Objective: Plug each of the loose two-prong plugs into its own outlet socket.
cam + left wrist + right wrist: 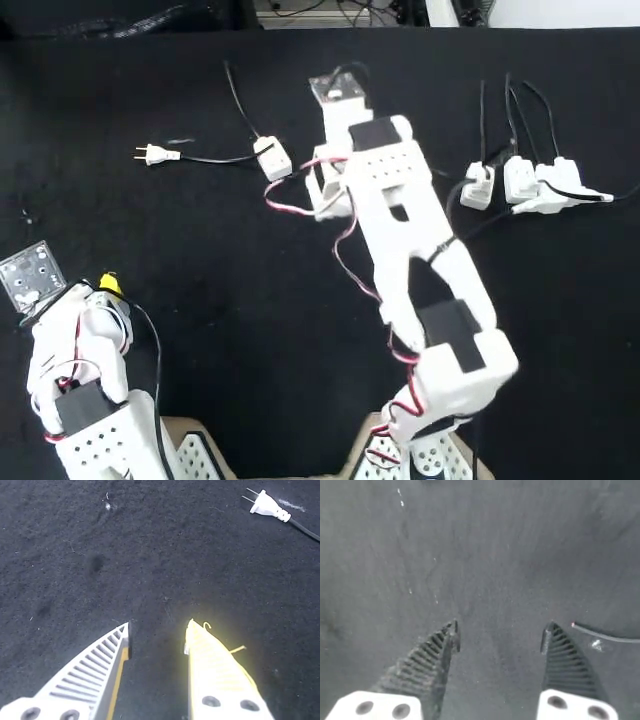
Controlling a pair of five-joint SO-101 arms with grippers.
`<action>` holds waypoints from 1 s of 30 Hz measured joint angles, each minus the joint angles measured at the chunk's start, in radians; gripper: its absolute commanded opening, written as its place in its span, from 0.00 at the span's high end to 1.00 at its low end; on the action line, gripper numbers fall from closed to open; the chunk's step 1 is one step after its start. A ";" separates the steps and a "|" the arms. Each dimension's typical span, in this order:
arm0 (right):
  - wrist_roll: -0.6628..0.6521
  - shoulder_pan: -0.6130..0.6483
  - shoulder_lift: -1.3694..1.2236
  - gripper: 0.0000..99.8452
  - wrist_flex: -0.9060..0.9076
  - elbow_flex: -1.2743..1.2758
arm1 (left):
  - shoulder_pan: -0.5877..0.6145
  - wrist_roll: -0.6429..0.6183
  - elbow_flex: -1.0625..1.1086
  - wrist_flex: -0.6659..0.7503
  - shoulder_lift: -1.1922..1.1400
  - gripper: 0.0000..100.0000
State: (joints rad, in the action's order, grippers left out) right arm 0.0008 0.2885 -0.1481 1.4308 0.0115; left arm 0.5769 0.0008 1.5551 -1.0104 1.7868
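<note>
White 2-prong plug [267,505], black cord [305,530], lies flat. Left tool [158,624] & right tool [502,625] both released.

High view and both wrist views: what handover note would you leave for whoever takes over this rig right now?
Left gripper: open, empty, over bare table.
Right gripper: open, empty.
Loose plug lies unplugged, its cord running to a small white block.
More white blocks sit at the right; whether plugged, cannot tell.
To do: plug in the loose plug.
</note>
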 measured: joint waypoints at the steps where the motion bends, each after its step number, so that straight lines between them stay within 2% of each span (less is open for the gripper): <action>1: -0.017 0.000 0.020 0.75 -0.006 0.038 | 0.000 0.000 0.000 0.000 0.000 0.81; 5: -0.058 0.000 0.118 0.75 -0.106 0.207 | 0.000 0.000 0.000 0.000 0.000 0.81; 13: -0.058 0.000 0.318 0.75 -0.563 0.643 | 0.000 0.002 0.000 0.000 0.000 0.81; 22: -0.058 0.005 0.511 0.75 -0.680 0.856 | -0.038 0.046 -0.035 -0.018 0.000 0.80; 26: -0.058 0.035 0.600 0.75 -0.818 1.002 | -0.043 0.046 -0.153 -0.078 0.003 0.80; 30: -0.066 0.075 0.709 0.75 -0.976 1.162 | -0.043 0.080 -0.242 -0.074 0.008 0.80</action>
State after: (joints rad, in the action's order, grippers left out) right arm -0.0652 0.3636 0.5608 0.4549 1.1730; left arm 0.5340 0.0806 1.3126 -1.0840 1.7944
